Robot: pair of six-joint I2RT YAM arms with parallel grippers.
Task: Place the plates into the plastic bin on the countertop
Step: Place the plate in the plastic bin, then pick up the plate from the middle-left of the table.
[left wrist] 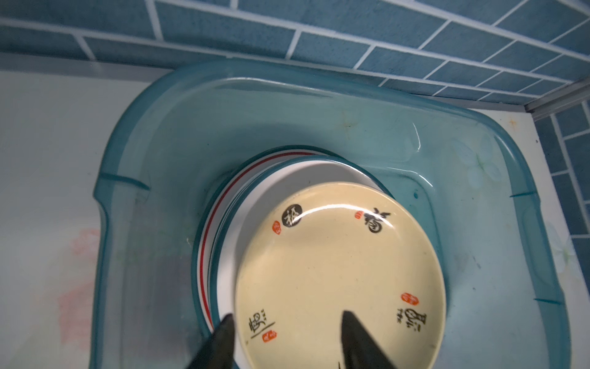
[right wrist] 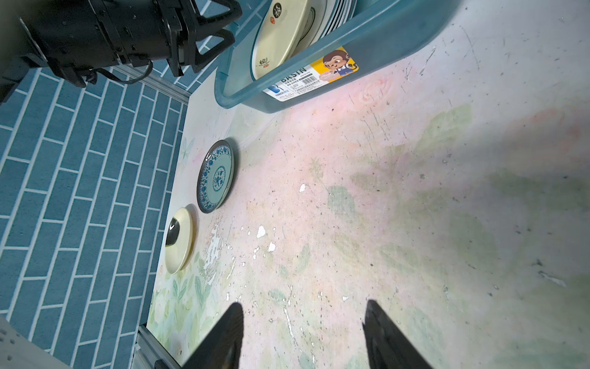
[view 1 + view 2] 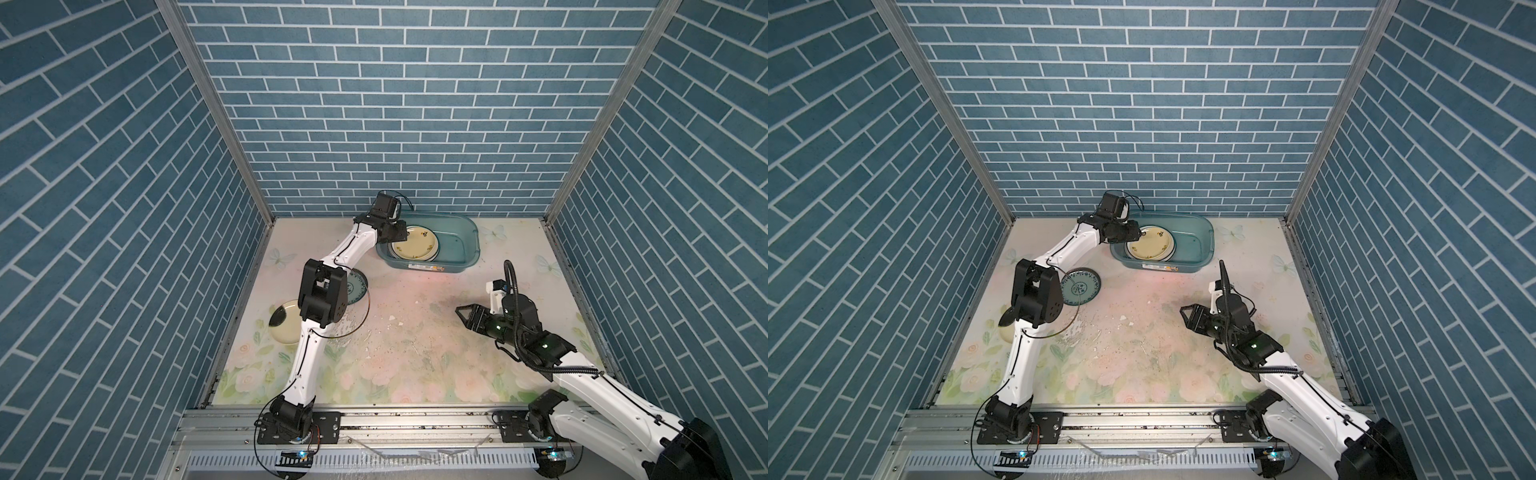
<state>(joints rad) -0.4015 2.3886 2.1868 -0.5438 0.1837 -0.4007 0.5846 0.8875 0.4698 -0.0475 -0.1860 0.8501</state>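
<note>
Walls: blue brick pattern (image 3: 374, 124) on three sides of the work area.
Countertop: pale floral print (image 3: 415, 332), scuffed and chipped in front of the bin.
Bin: see-through teal tub (image 3: 453, 249) against the back wall. Its long axis runs along that wall, and its open side faces up.
Label: white and yellow sticker (image 2: 306, 76) on the bin's long side that faces the arm bases.
Stack in the bin: plates lie face up at the bin's end nearer the left arm; the bin's other end is bare.
Top plate: pale yellow with black characters and small red seals (image 1: 338, 271). It sits off-centre on the stack.
Lower plates: white ones with teal and red rim lines (image 1: 223, 223) show from under the top plate.
Floral plate: teal, dark-rimmed (image 2: 216, 175), flat on the countertop, in front of the bin's stacked end and apart from the bin.
Blotch plate: cream with a black patch (image 2: 179, 239), flat, just beyond the floral plate, farther from the bin.
Left gripper: (image 1: 287, 338) reaches over the bin's stacked end. Its jaws are spread wide and straddle the top plate's rim with nothing clamped. Whether the tips touch the plate cannot be told.
Right gripper: (image 2: 303, 306) hangs over bare countertop in front of the bin's empty end, well apart from it. Its jaws are parted, empty, and point toward the two loose plates.
</note>
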